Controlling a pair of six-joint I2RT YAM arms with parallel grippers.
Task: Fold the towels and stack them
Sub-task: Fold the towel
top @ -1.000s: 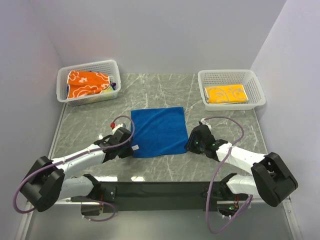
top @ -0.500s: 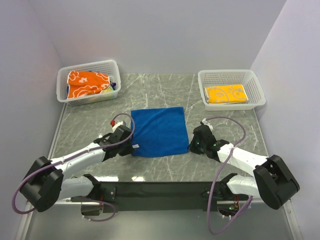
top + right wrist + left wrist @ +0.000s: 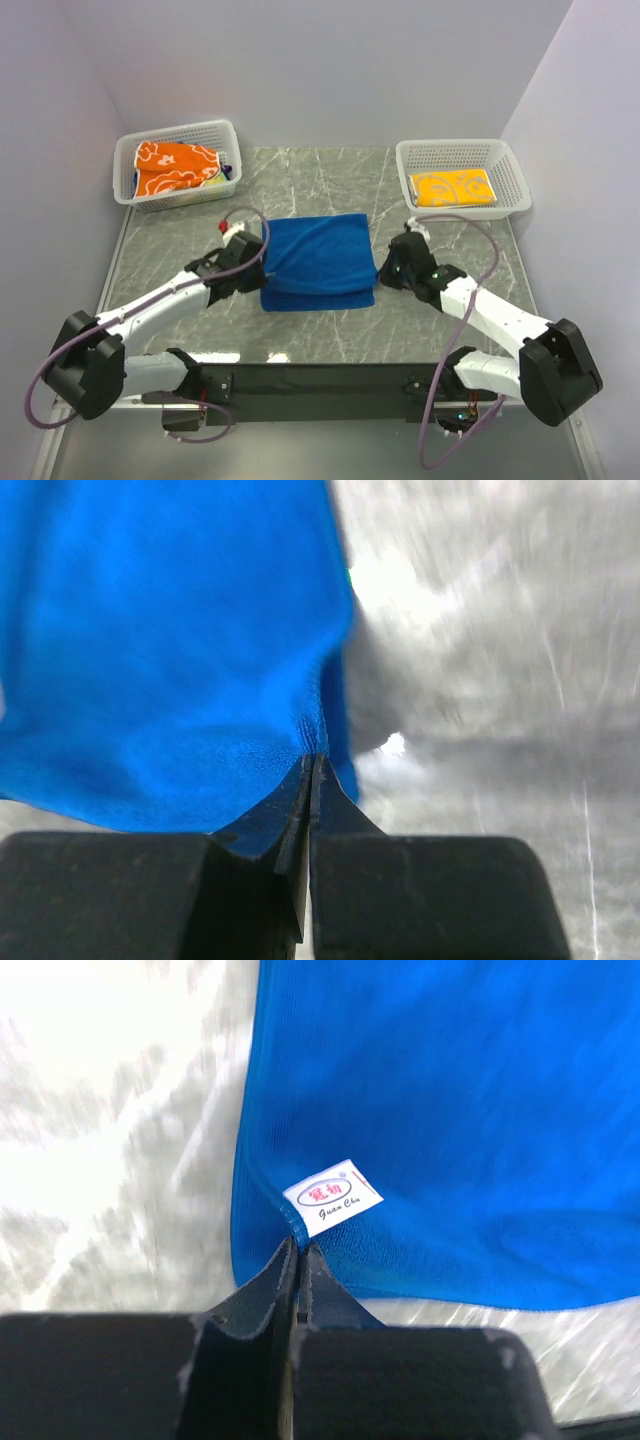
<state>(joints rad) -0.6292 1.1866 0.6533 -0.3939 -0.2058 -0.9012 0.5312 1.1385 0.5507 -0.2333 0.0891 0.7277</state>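
Left claw (image 3: pixel 300 1252) and right claw (image 3: pixel 312 765) each clamp a blue towel (image 3: pixel 318 262) corner. Only the left wrist view shows its white label (image 3: pixel 333 1196) clearly.

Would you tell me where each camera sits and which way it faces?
Top external: above and behind the bases, looking down on the table; left arm and right arm show, pinching the blue towel.
Left wrist: on the left arm, looking along the shut left fingers at the towel's corner by the label.
Right wrist: on the right arm, looking along the right fingers, shut on the towel's edge.
Shared: all three show the blue towel.
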